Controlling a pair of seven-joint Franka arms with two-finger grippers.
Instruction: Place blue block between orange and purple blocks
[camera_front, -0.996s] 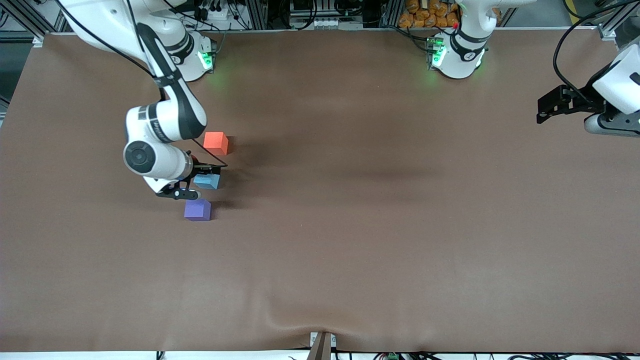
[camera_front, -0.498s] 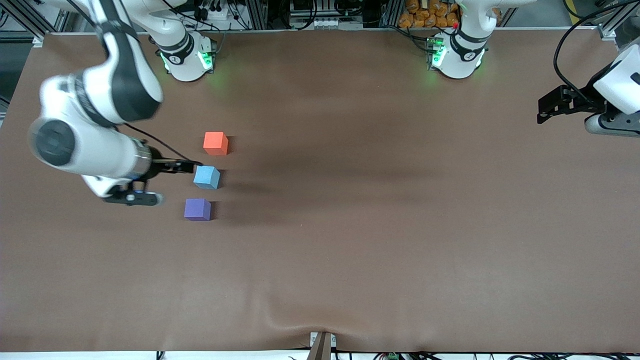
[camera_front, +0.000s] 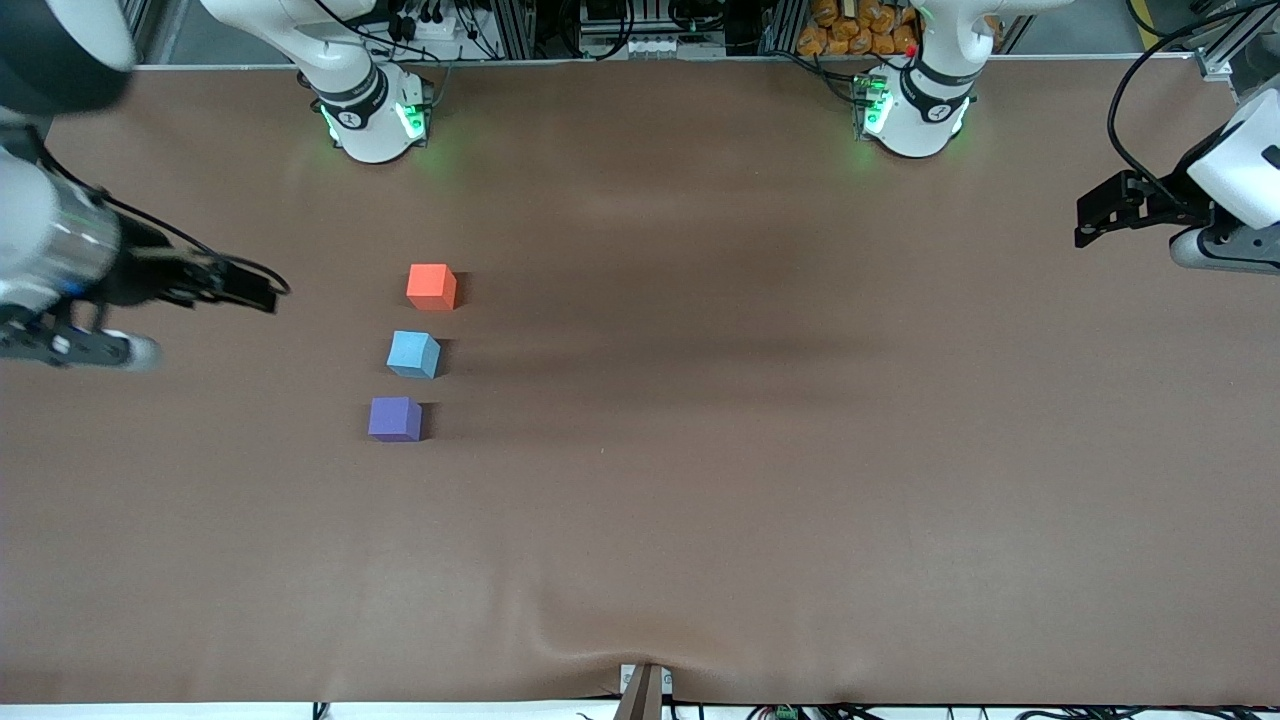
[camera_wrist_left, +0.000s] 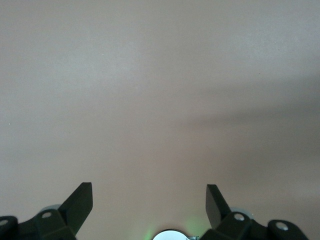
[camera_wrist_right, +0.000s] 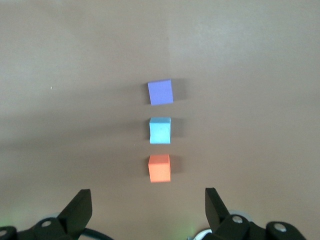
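The blue block (camera_front: 413, 354) sits on the brown table in a line between the orange block (camera_front: 431, 286) and the purple block (camera_front: 395, 418), apart from both. The right wrist view shows the same row: purple (camera_wrist_right: 160, 92), blue (camera_wrist_right: 160, 130), orange (camera_wrist_right: 159, 168). My right gripper (camera_front: 255, 290) is open and empty, raised over the table at the right arm's end, away from the blocks; it also shows in its wrist view (camera_wrist_right: 147, 200). My left gripper (camera_front: 1090, 215) waits open and empty at the left arm's end, over bare table in its wrist view (camera_wrist_left: 148, 195).
The brown table cover (camera_front: 700, 450) has a slight wrinkle near its front edge (camera_front: 600, 650). The two arm bases (camera_front: 370, 110) (camera_front: 915, 105) stand along the table's edge farthest from the front camera. Cables and clutter lie off the table there.
My right gripper has left the blue block and pulled away and up toward the right arm's end of the table. The blue block stays between the other two. The left arm has not moved.
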